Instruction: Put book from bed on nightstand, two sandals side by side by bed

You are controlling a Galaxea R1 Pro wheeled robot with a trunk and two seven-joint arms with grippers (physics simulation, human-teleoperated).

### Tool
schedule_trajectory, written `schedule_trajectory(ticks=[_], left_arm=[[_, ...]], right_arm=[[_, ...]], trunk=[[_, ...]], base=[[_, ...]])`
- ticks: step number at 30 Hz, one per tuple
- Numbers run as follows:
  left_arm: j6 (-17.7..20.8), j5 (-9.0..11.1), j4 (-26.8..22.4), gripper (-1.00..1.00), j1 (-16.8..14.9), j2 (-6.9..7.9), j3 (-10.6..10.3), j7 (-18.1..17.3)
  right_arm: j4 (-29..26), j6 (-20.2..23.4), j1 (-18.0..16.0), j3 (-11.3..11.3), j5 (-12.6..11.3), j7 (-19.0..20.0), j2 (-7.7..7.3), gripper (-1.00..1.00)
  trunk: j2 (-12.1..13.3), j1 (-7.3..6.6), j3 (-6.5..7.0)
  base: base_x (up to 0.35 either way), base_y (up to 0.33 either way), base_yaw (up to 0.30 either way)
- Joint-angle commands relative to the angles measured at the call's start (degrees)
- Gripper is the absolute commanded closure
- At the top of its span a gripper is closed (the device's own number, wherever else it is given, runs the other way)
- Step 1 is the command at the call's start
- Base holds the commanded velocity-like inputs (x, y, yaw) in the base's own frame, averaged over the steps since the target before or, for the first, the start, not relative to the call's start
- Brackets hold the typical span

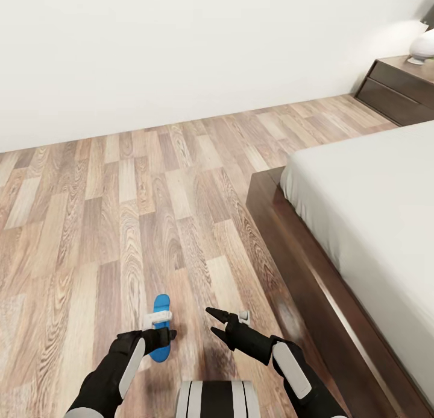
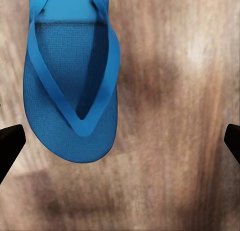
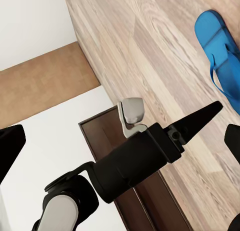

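Clearly, only one blue sandal [image 1: 160, 327] was seen on the wood-plank floor [image 1: 120, 225], lying flat just under the left gripper [image 1: 158, 329], well apart from the dark frame of the bed [image 1: 289, 249]. In the left wrist view the sandal [image 2: 70, 91] was found off to one side between the spread fingertips [image 2: 10, 143], so the left gripper was judged to be released and empty. The right gripper [image 1: 218, 323] was held above the floor near the bed frame, its two fingers parted and nothing grasped between them. A grip on such a thin flat sole could easily be missed: if the fingers were lowered off-centre as they stood, one finger could be pressed on the strap and the sandal pushed away or tilted. The floor could also be struck by the fingertips if the descent was too deep. The nightstand [image 1: 398, 89] was seen far away in the corner, with a white lamp [image 1: 422, 47] on it.
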Motion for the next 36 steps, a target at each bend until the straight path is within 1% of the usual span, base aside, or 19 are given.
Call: schedule_trajectory(ticks=[1, 13, 22, 33, 36], left_arm=[[0.32, 0.47, -0.08, -1.00, -0.01, -0.05, 0.19, 0.08], [0.14, 0.52, -0.40, -1.00, -0.01, 0.14, 0.44, 0.08], [0.13, 0.52, -0.33, -1.00, -0.01, 0.18, 0.45, 0.01], [0.13, 0.49, -0.34, -1.00, -0.01, 0.18, 0.62, 0.19], [0.01, 0.45, -0.33, -1.00, -0.01, 0.16, 0.62, 1.78]], right_arm=[[0.00, 0.27, -0.02, -0.03, -0.18, 0.01, 0.00, -1.00], [0.00, 0.27, -0.02, -0.01, -0.18, 0.01, 0.00, -1.00], [0.01, 0.27, -0.02, 0.00, -0.18, 0.01, 0.00, -1.00], [0.02, 0.27, -0.02, 0.04, -0.18, 0.01, 0.00, -1.00], [0.02, 0.27, -0.02, 0.05, -0.18, 0.01, 0.00, -1.00]], trunk=[[-0.01, -0.01, -0.04], [-0.01, -0.01, -0.04], [-0.01, -0.01, -0.04], [-0.01, -0.01, -0.04], [-0.01, -0.01, -0.04]], base=[[0.000, 0.000, 0.000], [0.111, 0.000, 0.000], [0.248, 0.000, 0.000], [0.025, 0.000, 0.000], [0.000, 0.000, 0.000]])
